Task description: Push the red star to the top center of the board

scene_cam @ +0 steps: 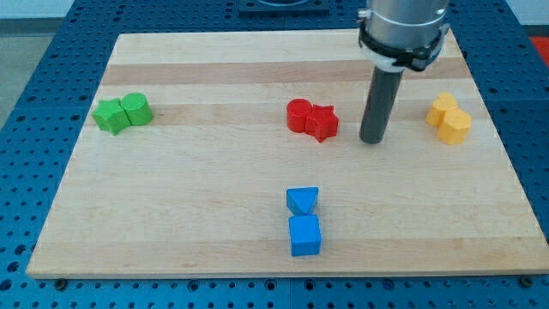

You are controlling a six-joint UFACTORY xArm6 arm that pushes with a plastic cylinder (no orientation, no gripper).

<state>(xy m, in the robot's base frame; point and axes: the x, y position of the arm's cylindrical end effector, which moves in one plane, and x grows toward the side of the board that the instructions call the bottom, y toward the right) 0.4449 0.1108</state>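
Observation:
The red star (323, 123) lies near the middle of the wooden board (214, 223), a little above centre. A red round block (298, 115) touches its left side. My tip (372, 140) rests on the board to the right of the red star, a short gap away, not touching it. The rod rises from there toward the view's top right.
A green star (109, 115) and a green round block (135, 109) sit together at the left. Two yellow blocks (449, 119) sit at the right. A blue triangle (302, 201) and a blue cube (304, 235) lie at the bottom centre.

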